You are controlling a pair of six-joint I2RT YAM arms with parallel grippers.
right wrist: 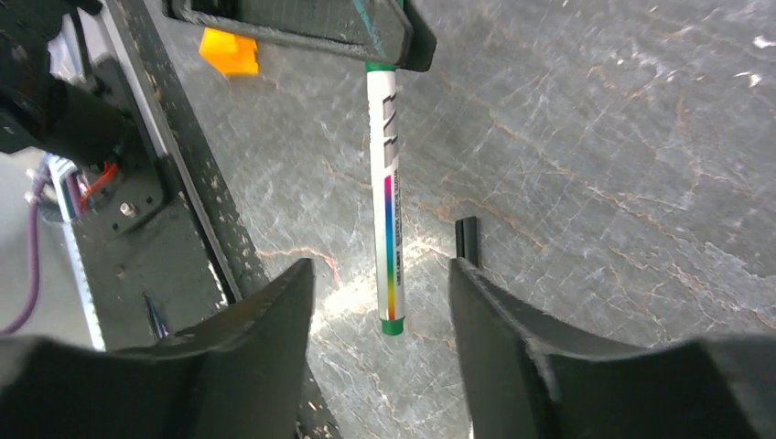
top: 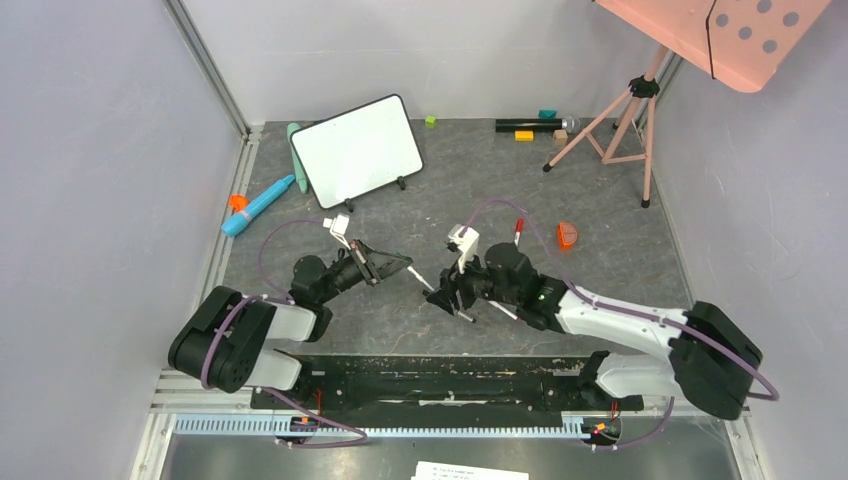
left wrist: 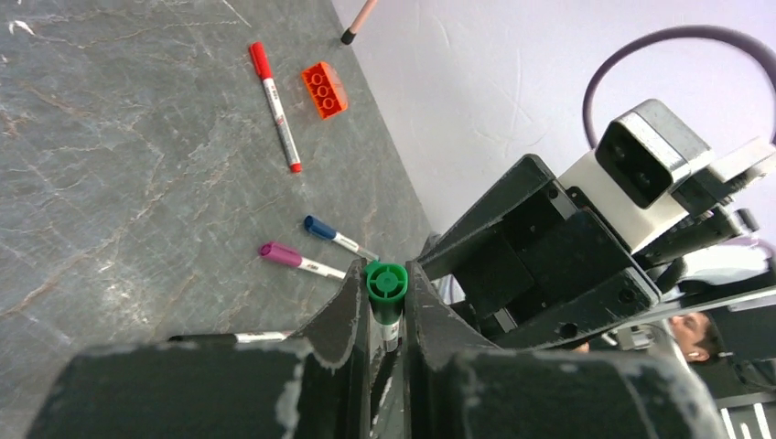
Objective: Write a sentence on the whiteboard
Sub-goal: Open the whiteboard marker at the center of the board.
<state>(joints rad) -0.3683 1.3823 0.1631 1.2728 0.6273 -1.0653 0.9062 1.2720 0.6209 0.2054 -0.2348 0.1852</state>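
Two tools: left tool [top: 403,264] tight on green marker [right wrist: 388,201], right tool [right wrist: 380,274] spread at its end, whiteboard [top: 358,150] well beyond.

Top cam's high behind the arm bases, looking down on the whole table [top: 470,190]. Wrist cams sit close, facing each other, both catching the green marker [right wrist: 388,192] in the left gripper [left wrist: 384,274].

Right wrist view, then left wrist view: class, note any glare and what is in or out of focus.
Right wrist: a white glare patch lies on the table beside the green marker, which is sharp; the jaws at the bottom edge are blurred. Left wrist: the near jaws are soft, the red marker farther off crisp.
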